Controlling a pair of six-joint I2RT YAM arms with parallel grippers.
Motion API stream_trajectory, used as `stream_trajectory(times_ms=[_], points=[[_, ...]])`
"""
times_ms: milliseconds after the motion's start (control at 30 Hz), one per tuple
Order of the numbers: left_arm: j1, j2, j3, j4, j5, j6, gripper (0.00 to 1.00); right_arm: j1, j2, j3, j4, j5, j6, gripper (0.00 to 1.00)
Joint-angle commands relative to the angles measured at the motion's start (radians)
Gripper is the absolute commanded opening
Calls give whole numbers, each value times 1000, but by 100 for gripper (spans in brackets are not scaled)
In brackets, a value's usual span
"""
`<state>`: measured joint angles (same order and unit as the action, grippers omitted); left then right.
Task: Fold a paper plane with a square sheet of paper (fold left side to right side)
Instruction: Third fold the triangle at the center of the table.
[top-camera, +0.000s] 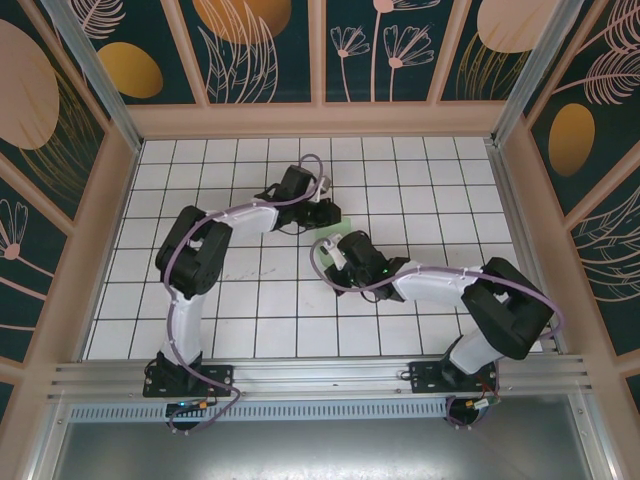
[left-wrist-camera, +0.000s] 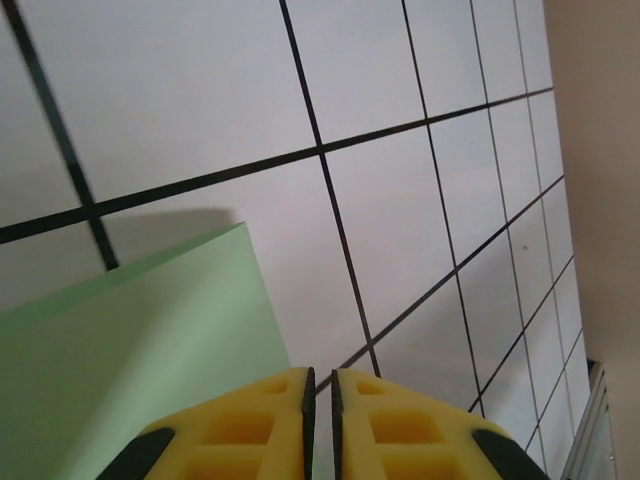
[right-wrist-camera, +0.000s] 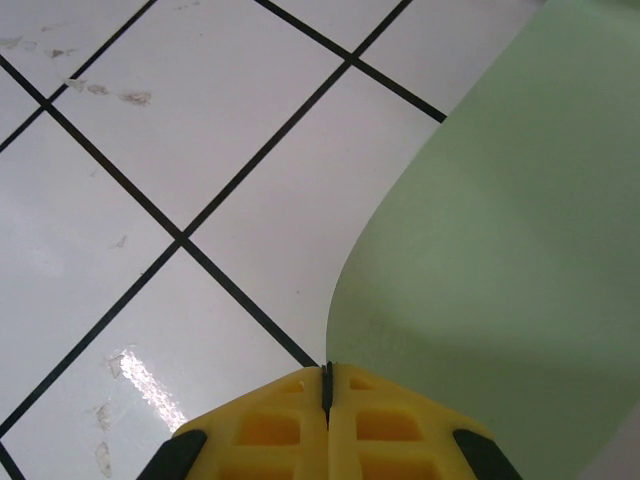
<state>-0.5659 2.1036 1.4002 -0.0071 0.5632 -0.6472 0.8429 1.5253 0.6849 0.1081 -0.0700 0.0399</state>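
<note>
From above, a small patch of the square sheet of paper (top-camera: 351, 228) peeks out just beyond the right pincer (top-camera: 340, 243), between it and the left pincer (top-camera: 330, 216); their black bodies cover the rest. The wrist cameras give what that view hides. On the right wrist, the yellow fingers (right-wrist-camera: 260, 425) are pressed fully together and the sheet's curved edge runs straight into their seam. The right pincer is clamped on the paper, which bows up from it in a smooth sweep. On the left wrist, the fingers stand a thin slit apart. One pointed corner of the sheet sits lifted off the tiles and casts a grey shadow. Its edge passes under one fingertip, with no grip on it to be seen.

The desk (top-camera: 230, 300) is white and glossy, ruled by thin black lines into square tiles. Beside the right pincer it carries faint grey smudges (right-wrist-camera: 130, 97) and a bright patch of glare. A pale wooden frame (top-camera: 320, 118) borders it, backed by dark teal wall panels (top-camera: 260, 50) painted with gold ovals and line-drawn leaves. An aluminium rail (top-camera: 320, 372) carries both arm bases.

The paper is thin, matte, pale green and unmarked. The fingers are yellow plastic with recessed pockets. Lilac cables (top-camera: 178, 320) loop along the arms.
</note>
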Motion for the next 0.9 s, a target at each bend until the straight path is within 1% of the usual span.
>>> stream_trajectory(times_ms=[0,233,367,667,867], points=[[-11,61,53,-76,50,64,16,-20,18,24,9,-47,32,0],[-11,136,74,-117,51,79,15,-56,39,36,-6,-60,56,0],[-11,157,70,-130,45,88,14,-75,63,58,-32,-34,76,0],[-10,171,57,-128,39,88,13,-125,110,110,-89,32,116,0],[-11,166,57,-127,37,86,12,-145,124,118,-103,45,125,0]])
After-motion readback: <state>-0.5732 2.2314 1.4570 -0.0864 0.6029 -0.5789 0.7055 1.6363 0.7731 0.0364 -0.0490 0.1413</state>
